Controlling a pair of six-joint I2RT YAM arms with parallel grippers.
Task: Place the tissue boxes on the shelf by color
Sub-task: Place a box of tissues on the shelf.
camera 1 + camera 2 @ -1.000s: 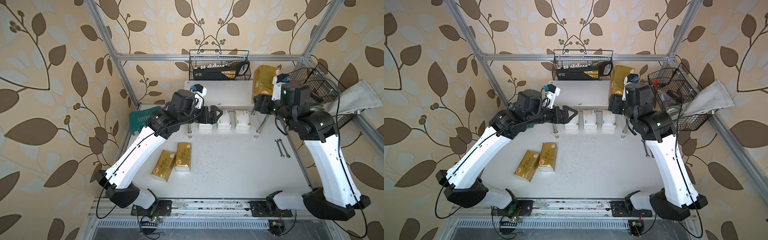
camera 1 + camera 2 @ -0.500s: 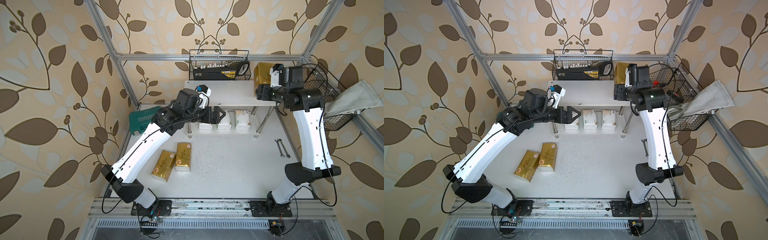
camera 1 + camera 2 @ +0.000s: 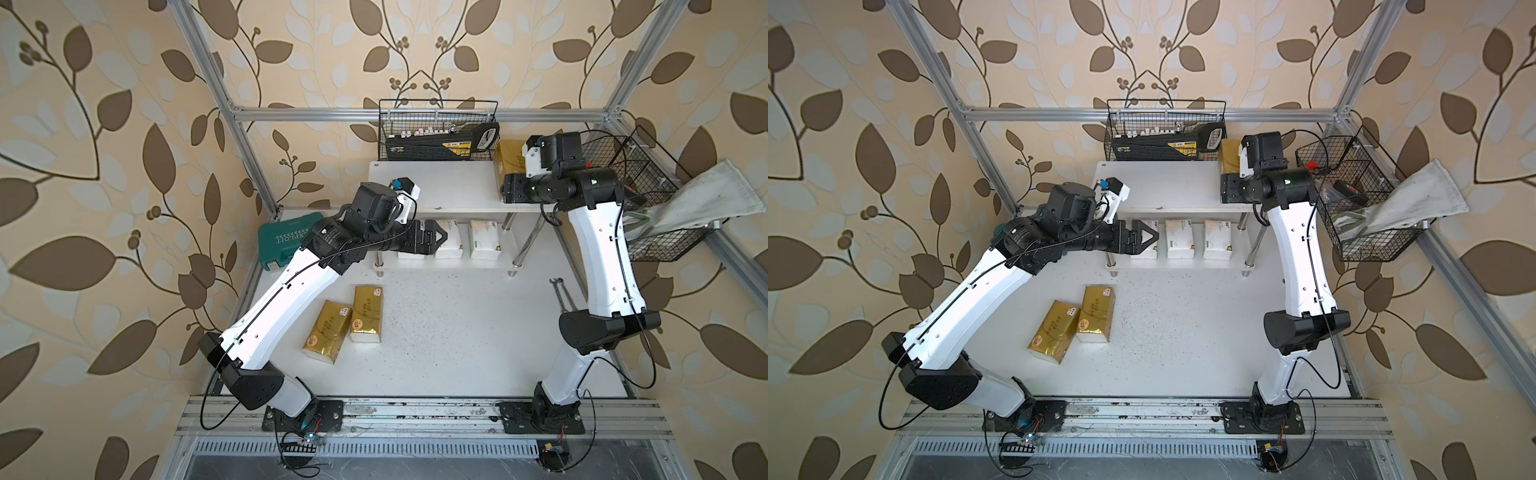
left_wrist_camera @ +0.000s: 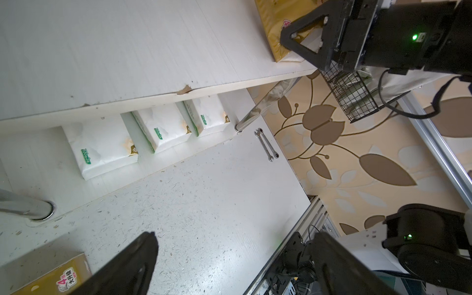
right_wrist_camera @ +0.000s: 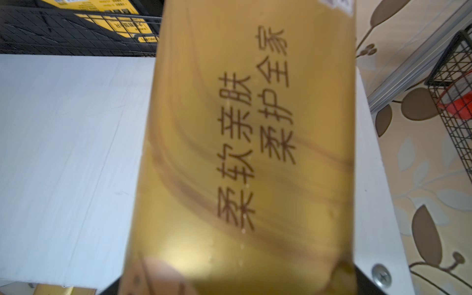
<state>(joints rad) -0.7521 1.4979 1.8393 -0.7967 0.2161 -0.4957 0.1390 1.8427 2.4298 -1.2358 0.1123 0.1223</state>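
The shelf (image 3: 449, 187) stands at the back of the table. Three white tissue boxes (image 3: 1179, 245) sit in a row on its lower board. One gold tissue box (image 3: 509, 160) lies at the right end of the top board. My right gripper (image 5: 237, 286) is shut on its near end, a finger against each long side. Two more gold tissue boxes (image 3: 328, 330) (image 3: 366, 313) lie side by side on the table. My left gripper (image 4: 235, 235) is open and empty, hovering in front of the shelf's left half, at about the top board's height.
A teal case (image 3: 286, 243) sits at the back left. A black wire basket (image 3: 440, 133) with a black-and-yellow tool hangs behind the shelf. Another wire basket (image 3: 648, 199) with a grey cloth hangs on the right. Two wrenches (image 3: 561, 291) lie right of the shelf.
My right arm has stretched out and carried the gold box from the shelf's right front back onto the top board's right end. My left gripper has barely moved.
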